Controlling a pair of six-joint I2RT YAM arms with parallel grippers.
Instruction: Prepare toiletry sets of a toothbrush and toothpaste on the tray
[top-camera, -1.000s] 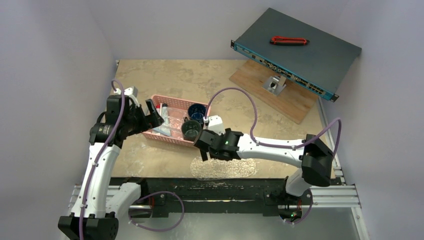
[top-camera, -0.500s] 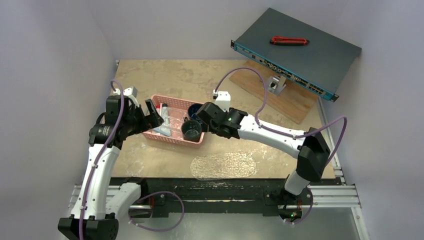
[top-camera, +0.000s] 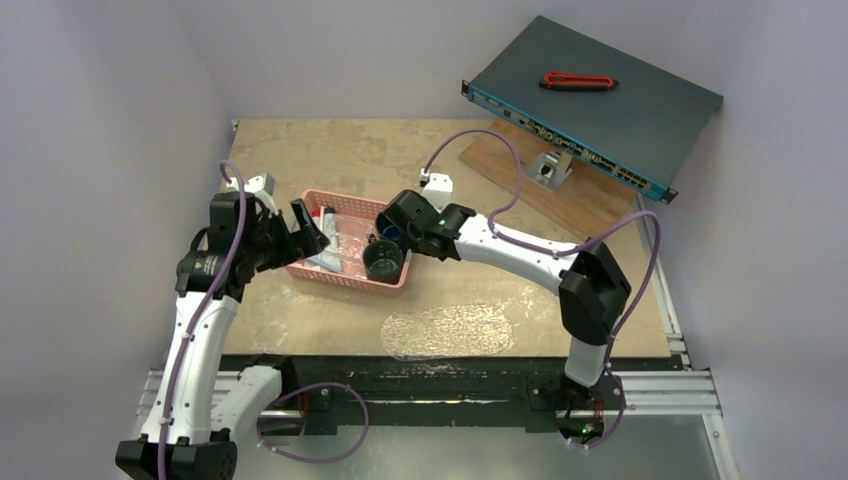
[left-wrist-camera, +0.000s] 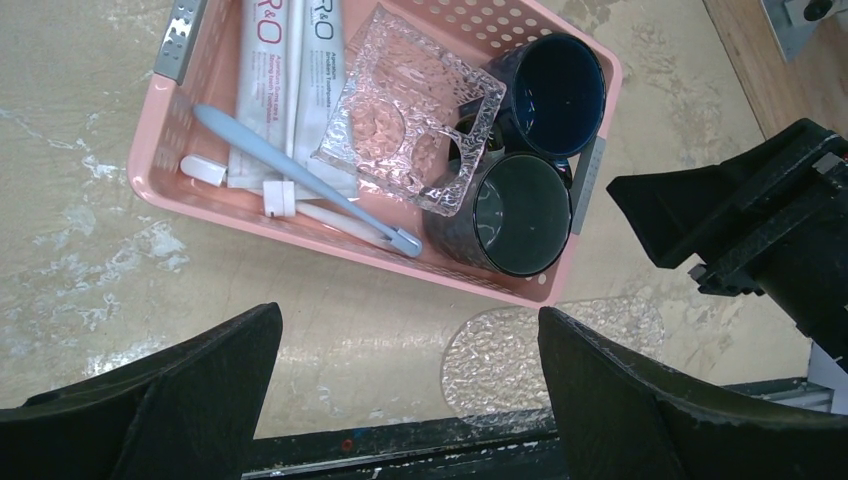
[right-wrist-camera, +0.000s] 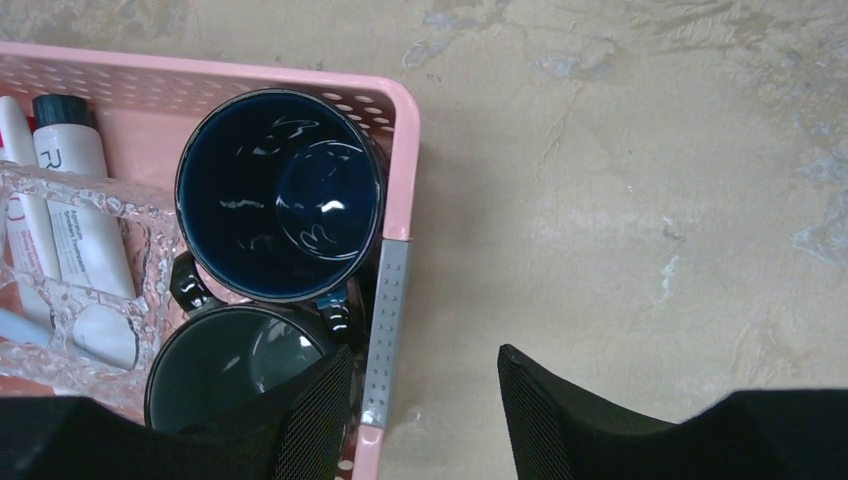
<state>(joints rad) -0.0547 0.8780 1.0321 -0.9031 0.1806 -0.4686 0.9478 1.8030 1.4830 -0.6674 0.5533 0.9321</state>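
Top external: right gripper (top-camera: 392, 225), jaws spread, shifts from above tray (top-camera: 447, 331) to basket (top-camera: 350, 281) right end, over mugs (top-camera: 382, 262); tray unfilled, pick pending.

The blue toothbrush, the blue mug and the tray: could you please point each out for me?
blue toothbrush (left-wrist-camera: 305, 178), left wrist view, middle of its handle.
blue mug (right-wrist-camera: 280, 195), right wrist view, inside of the cup.
tray (top-camera: 447, 330), top external view, its bare middle.

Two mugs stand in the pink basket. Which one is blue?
The blue mug is the farther one, in the far right corner of the basket; the nearer mug beside it is dark grey.
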